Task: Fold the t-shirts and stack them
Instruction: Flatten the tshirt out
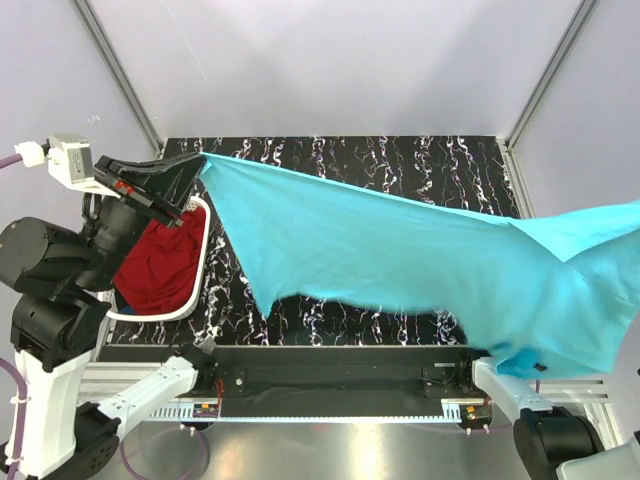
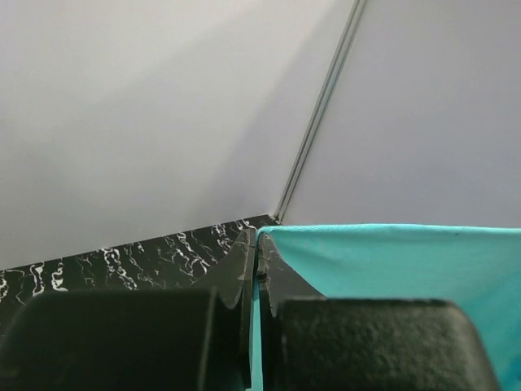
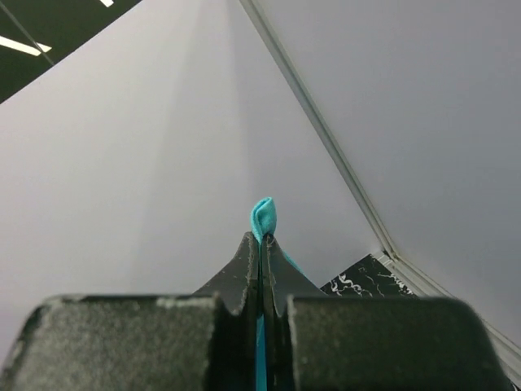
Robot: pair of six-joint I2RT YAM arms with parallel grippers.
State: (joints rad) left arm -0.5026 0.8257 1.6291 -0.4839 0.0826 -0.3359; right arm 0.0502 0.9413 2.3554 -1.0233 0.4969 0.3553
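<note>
**A:** What can you not make out?

**B:** From above, my right gripper (image 3: 260, 243) is out of view; the turquoise t-shirt (image 1: 400, 250) also runs off the right edge of that view, so its far end is cut off; I cannot tell collar from hem.

**A:** And your grip?

**B:** Both pairs of fingers are pressed together on that shirt; my left gripper (image 2: 257, 244) pinches a top corner up at the left; the right one has a small fold poking out above its tips; the shirt hangs stretched between them, above the table (image 1: 400, 160), its lower edge sagging toward the near side.

**A:** Any containers?

**B:** A white laundry basket (image 1: 206, 245) at the table's left end; the dark red t-shirt (image 1: 160, 260) lies crumpled inside; my left arm covers part of both.

**A:** What else is around?

**B:** Pale walls on three sides; a black rail (image 1: 340, 375) along the near edge.
</note>
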